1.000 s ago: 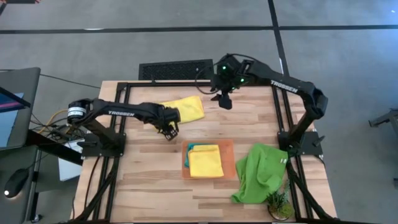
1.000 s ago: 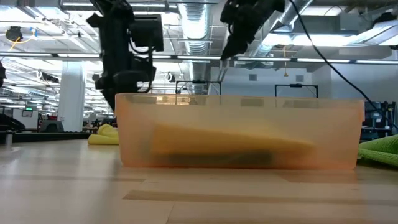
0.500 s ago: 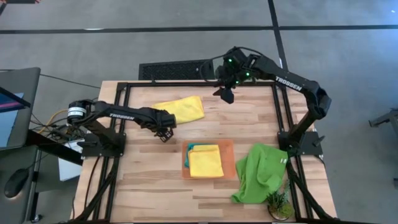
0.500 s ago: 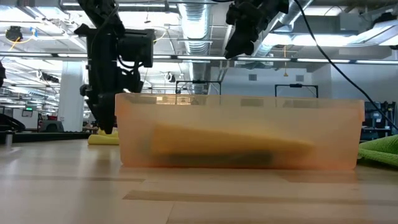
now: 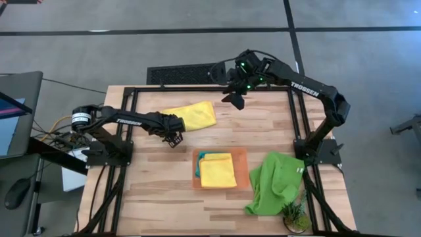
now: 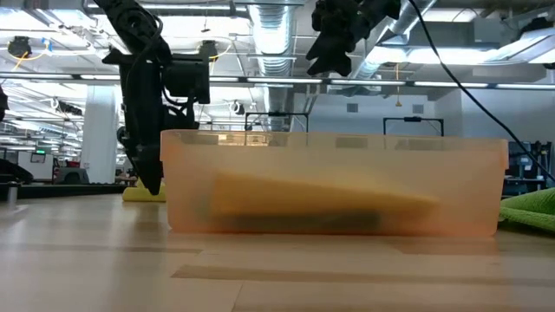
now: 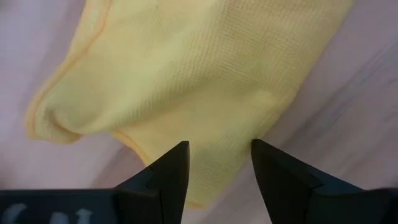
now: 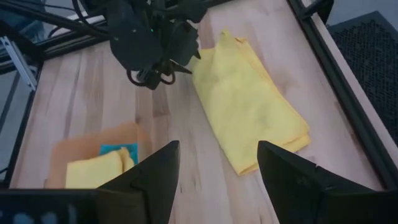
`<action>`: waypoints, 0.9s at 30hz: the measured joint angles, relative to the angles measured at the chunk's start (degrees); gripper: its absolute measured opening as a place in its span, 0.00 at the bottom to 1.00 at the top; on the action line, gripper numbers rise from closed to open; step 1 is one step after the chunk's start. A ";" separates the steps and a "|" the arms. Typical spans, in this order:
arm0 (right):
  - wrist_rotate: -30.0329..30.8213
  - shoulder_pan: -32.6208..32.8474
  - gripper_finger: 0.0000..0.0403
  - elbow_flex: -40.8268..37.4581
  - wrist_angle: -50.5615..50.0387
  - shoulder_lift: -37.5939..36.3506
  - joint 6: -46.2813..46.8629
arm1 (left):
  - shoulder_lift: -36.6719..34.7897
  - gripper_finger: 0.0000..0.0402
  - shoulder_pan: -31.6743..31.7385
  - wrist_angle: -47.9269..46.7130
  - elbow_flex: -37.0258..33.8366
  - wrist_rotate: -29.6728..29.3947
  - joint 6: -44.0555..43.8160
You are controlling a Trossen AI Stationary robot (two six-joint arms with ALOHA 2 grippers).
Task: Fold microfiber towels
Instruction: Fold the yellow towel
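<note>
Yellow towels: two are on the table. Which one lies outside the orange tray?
The loosely folded yellow towel at the table's far side, beside the left gripper. The other yellow towel sits folded in the orange tray.

**A:** What did the left wrist camera show?

**B:** A bright yellow microfiber towel (image 7: 205,74) filled most of the frame. It lay on a pale wooden table (image 7: 367,118), which was bare on either side of the cloth.

**A:** Was the towel flat?

**B:** Not quite. It had a fine woven texture and a stitched hem, and one rounded corner was bunched into a soft fold. A second layer of cloth showed underneath it.

**A:** And the gripper?

**B:** The left gripper (image 7: 219,158) hung just above the towel's edge. Its two dark fingers (image 7: 171,171) stood apart, with yellow cloth visible in the gap between them. Nothing was pinched.
</note>
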 joint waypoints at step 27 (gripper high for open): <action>0.09 0.01 0.59 0.00 1.39 0.02 0.10 | -0.22 0.34 0.77 1.90 -4.61 1.99 1.12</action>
